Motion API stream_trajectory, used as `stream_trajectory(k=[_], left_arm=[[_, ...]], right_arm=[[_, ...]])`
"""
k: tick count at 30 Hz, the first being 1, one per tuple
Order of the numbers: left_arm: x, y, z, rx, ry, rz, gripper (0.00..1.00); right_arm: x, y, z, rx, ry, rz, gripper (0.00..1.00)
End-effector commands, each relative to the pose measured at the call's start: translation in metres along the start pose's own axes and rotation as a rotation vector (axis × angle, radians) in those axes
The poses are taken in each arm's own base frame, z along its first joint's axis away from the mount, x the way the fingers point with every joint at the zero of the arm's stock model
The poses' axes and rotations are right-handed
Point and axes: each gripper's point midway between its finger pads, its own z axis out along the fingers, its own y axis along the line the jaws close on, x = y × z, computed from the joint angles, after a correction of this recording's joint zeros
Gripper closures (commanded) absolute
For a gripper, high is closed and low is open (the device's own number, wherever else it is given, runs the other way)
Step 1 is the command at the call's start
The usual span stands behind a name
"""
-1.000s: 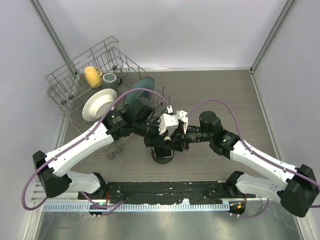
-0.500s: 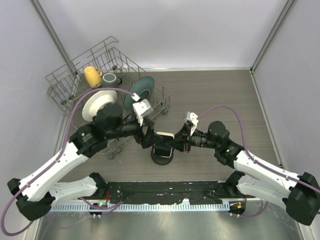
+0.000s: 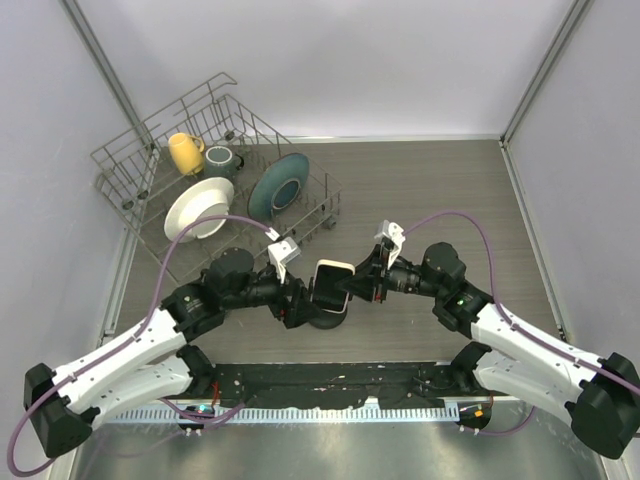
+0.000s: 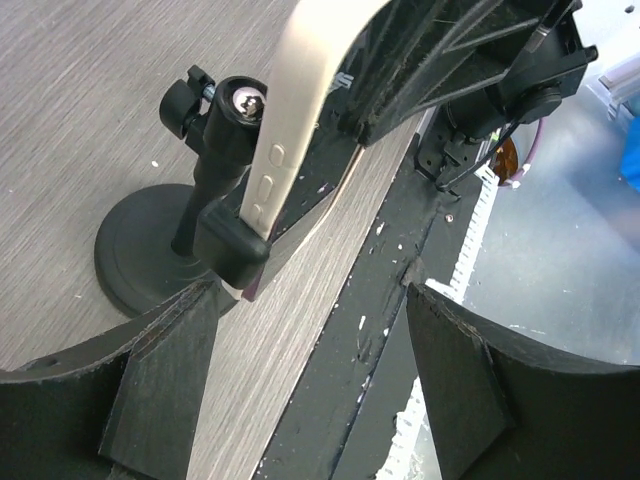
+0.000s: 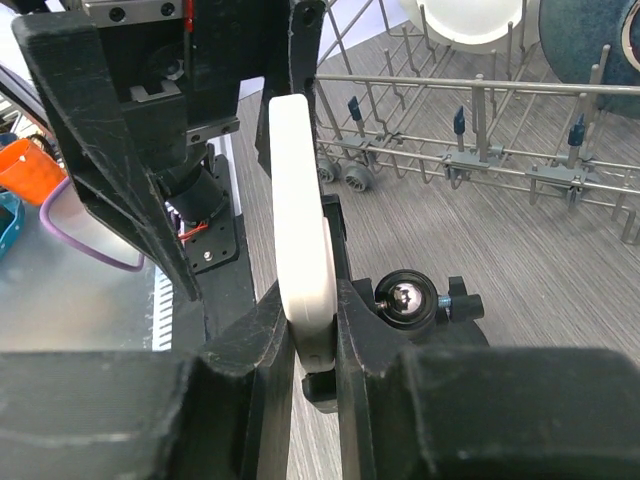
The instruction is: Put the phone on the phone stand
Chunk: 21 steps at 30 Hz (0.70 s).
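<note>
Wire dish rack (image 3: 150, 190) — white plate (image 3: 198, 208), teal plate (image 3: 278, 187), yellow mug (image 3: 184, 153)

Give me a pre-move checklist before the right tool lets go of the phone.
1. Right tool clamped on the phone: ok.
2. Left tool open, off the phone: ok.
3. Phone's lower end inside the clamp of the phone stand: ok in the left wrist view; fully seated, cannot tell.
4. Its base flat on the table: ok.
5. Dish rack apart from both arms: ok.
</note>
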Motion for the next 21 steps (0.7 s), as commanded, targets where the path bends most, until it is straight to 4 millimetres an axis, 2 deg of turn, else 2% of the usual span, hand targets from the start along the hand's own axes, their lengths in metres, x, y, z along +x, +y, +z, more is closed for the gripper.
stream_trajectory(k=[1, 6, 9, 12, 13, 14, 15, 16, 18, 19, 21], left_arm=[[-0.021, -0.008, 0.009, 0.038, -0.058, -0.019, 0.22], [-0.026, -0.008, 0.008, 0.039, -0.102, -0.03, 0.23], [-0.022, -0.004, 0.009, 0.022, -0.097, -0.033, 0.28], [-0.013, -0.005, 0.019, 0.056, -0.072, -0.055, 0.4], [-0.01, -0.005, 0.021, 0.068, -0.066, -0.061, 0.47], [-0.008, -0.006, 0.023, 0.08, -0.064, -0.069, 0.48], [-0.008, -0.007, 0.026, 0.09, -0.069, -0.068, 0.49], [0.001, -0.005, 0.028, 0.086, -0.05, -0.074, 0.47], [-0.002, -0.003, 0.028, 0.083, -0.069, -0.057, 0.42], [0.001, 0.001, 0.029, 0.064, -0.069, -0.059, 0.36], [0.004, 0.004, 0.03, 0.052, -0.069, -0.053, 0.32]], right_arm=[[-0.03, 0.01, -0.004, -0.032, -0.053, -0.048, 0.99], [-0.032, 0.009, -0.007, -0.045, -0.056, -0.027, 0.99], [-0.034, 0.011, -0.008, -0.061, -0.069, -0.027, 0.99], [-0.037, 0.011, -0.009, -0.067, -0.081, -0.024, 0.99], [-0.039, 0.012, -0.009, -0.071, -0.09, -0.024, 0.99], [-0.038, 0.012, -0.01, -0.071, -0.091, -0.021, 0.99], [-0.039, 0.01, -0.01, -0.068, -0.095, -0.02, 0.99], [-0.04, 0.01, -0.01, -0.067, -0.097, -0.02, 0.99], [-0.039, 0.01, -0.011, -0.07, -0.096, -0.015, 0.99], [-0.039, 0.01, -0.011, -0.072, -0.096, -0.014, 0.99], [-0.039, 0.01, -0.012, -0.075, -0.095, -0.013, 0.99]])
